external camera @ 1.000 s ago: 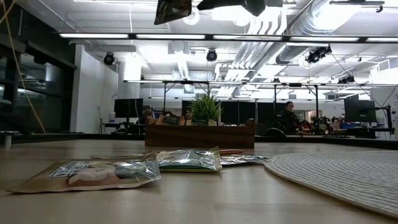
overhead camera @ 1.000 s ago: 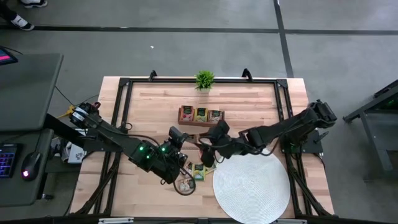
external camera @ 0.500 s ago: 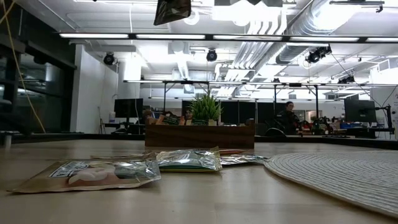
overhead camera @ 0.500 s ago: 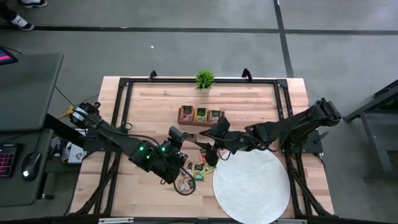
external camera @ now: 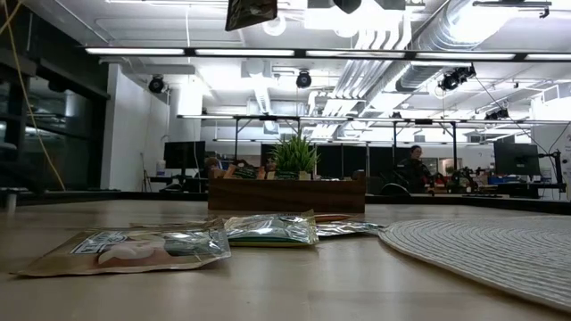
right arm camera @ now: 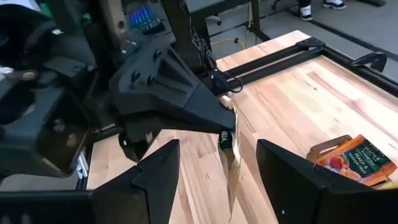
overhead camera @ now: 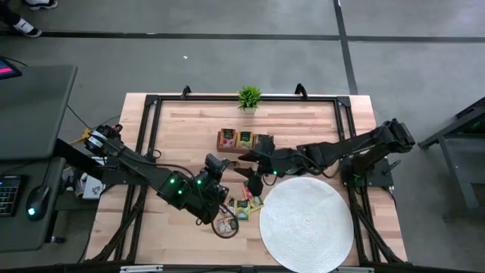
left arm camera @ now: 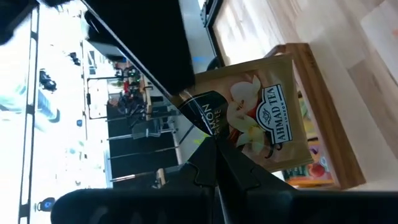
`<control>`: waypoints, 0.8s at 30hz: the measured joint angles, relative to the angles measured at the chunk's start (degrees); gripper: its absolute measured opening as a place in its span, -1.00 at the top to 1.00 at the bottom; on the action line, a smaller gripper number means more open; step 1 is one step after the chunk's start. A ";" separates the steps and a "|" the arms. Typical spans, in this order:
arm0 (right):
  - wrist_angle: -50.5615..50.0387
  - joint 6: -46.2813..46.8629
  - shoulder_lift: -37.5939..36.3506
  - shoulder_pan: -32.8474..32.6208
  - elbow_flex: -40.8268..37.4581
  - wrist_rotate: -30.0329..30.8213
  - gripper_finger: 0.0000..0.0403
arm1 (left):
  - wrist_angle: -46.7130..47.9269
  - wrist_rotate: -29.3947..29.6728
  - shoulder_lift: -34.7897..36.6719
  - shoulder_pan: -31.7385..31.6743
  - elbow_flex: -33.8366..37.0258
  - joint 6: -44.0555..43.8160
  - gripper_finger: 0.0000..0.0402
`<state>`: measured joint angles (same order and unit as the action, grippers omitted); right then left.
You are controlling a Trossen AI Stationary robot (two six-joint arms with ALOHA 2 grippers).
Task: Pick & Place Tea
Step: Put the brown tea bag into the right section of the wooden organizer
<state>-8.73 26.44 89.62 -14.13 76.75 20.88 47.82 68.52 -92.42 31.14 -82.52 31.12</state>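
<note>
In the wooden tray (overhead camera: pixel 244 141), upright tea packets (overhead camera: pixel 245 139); left gripper (left arm camera: pixel 208 140) clamped on one packet (left arm camera: pixel 252 118), right gripper (right arm camera: pixel 217 165) agape.

Round white woven mat (overhead camera: pixel 306 222) on the wooden tabletop (overhead camera: pixel 189 129); small green potted plant (overhead camera: pixel 248 97) at far edge; wooden tray (overhead camera: pixel 244 149) mid-table.

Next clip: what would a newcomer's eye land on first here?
The left gripper, raised above mid-table, is shut on a tan tea packet hanging edge-on in front of the open right gripper. Behind them a wooden tray holds more packets, and a round white mat lies at the near right.
</note>
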 joint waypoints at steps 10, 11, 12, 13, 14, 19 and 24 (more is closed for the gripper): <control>-0.04 0.04 0.00 0.43 0.00 -0.69 0.03 | -2.99 0.99 0.00 0.00 0.00 2.24 1.00; -0.15 0.04 0.00 0.43 0.00 -0.71 0.07 | -2.98 1.09 0.00 0.00 0.00 2.24 1.00; -0.23 0.04 0.00 0.43 0.00 -0.79 0.11 | -3.00 1.10 0.00 0.00 0.00 2.24 1.00; -0.24 0.04 0.00 0.43 0.00 -0.96 0.16 | -2.98 1.16 0.00 -0.01 0.00 2.24 1.00; -0.25 0.04 0.00 0.46 0.00 -1.27 0.20 | -2.96 1.38 0.00 0.00 0.00 2.24 1.00; -0.55 -0.04 0.00 0.63 0.00 -1.83 0.45 | -2.98 1.52 0.00 -0.01 0.00 2.24 1.00; -0.35 -0.52 0.00 0.65 0.00 -1.81 0.66 | -3.00 1.54 0.00 0.00 0.00 2.24 1.00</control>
<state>-9.08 25.91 89.62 -13.47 76.75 19.07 44.82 70.06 -92.42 31.14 -82.52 33.36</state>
